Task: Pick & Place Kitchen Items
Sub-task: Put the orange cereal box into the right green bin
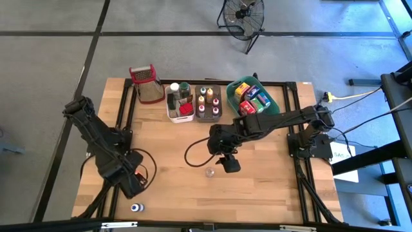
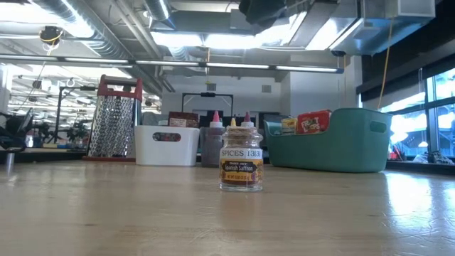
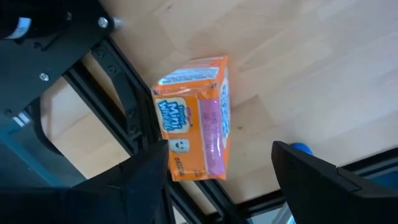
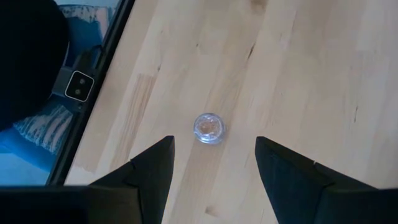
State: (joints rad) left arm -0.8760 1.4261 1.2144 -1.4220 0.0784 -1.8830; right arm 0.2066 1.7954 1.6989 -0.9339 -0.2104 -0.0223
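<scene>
The right gripper [image 1: 226,162] hangs over the middle of the wooden table [image 1: 257,187], its two dark fingers [image 4: 152,171] spread apart with nothing between them; a small glass spice jar [image 1: 209,172] stands upright on the bare wood just beside it, toward the table's front edge, untouched; in the right wrist view the jar [image 4: 209,127] lies ahead of the fingertips, centred on the gap between them, seen from above as a clear round lid; the low view shows the same jar [image 2: 241,161] alone in the foreground, with a label reading spices and saffron.

The left gripper [image 1: 132,181] hangs well above the wood near the table's left front corner; its fingers [image 3: 314,177] stand wide and hold nothing; an orange packet [image 3: 196,118] lies flat on the wood ahead of that gap, against the black frame rail, apart from both fingers; a small blue-capped thing [image 1: 136,207] stands just beyond this gripper, near the front edge.

Far behind the right gripper, along the back edge, stand a white bin [image 1: 180,111] of bottles, a brown bin [image 1: 208,103] of small capped bottles and a teal bin [image 1: 273,103] of colourful boxes; a steel grater [image 1: 147,84] with a red handle stands beside the white bin.
</scene>
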